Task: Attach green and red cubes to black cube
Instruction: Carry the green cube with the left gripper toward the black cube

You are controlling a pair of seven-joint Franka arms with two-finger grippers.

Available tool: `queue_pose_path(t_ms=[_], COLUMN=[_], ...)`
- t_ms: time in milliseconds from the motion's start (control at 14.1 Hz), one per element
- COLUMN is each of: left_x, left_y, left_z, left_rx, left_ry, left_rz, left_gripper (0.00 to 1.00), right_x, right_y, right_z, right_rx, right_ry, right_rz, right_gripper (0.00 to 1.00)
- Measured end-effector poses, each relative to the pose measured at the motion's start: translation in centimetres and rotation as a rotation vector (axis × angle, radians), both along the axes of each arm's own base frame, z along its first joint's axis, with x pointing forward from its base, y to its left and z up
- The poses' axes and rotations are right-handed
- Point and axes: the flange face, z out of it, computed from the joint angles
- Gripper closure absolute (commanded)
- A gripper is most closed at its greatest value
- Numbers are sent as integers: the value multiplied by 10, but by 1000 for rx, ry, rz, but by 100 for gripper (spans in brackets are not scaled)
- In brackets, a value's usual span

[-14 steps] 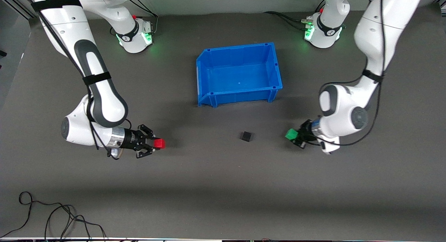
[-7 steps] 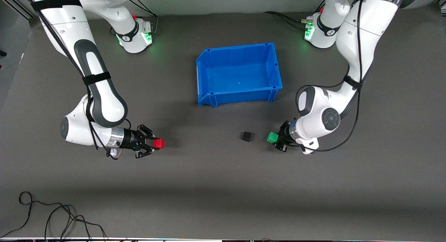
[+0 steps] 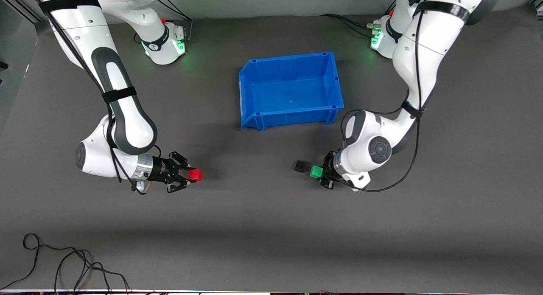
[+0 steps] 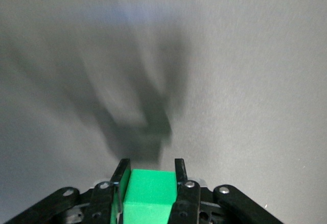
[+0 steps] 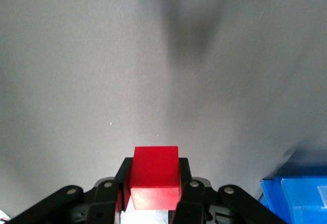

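Your left gripper [image 3: 319, 174] had its jaws closed on the green cube [image 3: 315, 172], and the black cube [image 3: 300, 166] lay on the tabletop [image 3: 271, 227] just beside that green cube, toward the right arm's end, with only a thin gap visible between them. Your right gripper [image 3: 189, 175] had its jaws closed on the red cube [image 3: 195, 175], well apart from the black cube, so the left arm was much nearer. The black cube was small, matte and plain, sitting a little turned, nearer to the front camera than the blue bin [image 3: 254, 119].

Dark grey table [image 3: 271, 227] held blue bin [image 3: 254, 97] at 12 o'clock, black cube [image 3: 300, 166] center, black cable [image 3: 63, 265] at 8 o'clock.
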Motion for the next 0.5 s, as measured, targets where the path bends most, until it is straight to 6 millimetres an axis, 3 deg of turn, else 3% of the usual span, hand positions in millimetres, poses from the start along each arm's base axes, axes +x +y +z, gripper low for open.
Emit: queue_pose_path(t_ms=[283,496], left_x=[-5,-7], left_y=[-8,-15], left_z=[-16,-16], left_rx=[37,70], left_ry=[3,-10], left_rz=[-23,-31], left_gripper=[100,100], right_x=[3,11], right_y=[51,94], right_z=[17,19], right_rx=[11,11], right_ry=[1,2], right_rz=[1,-15], right_gripper=[76,76])
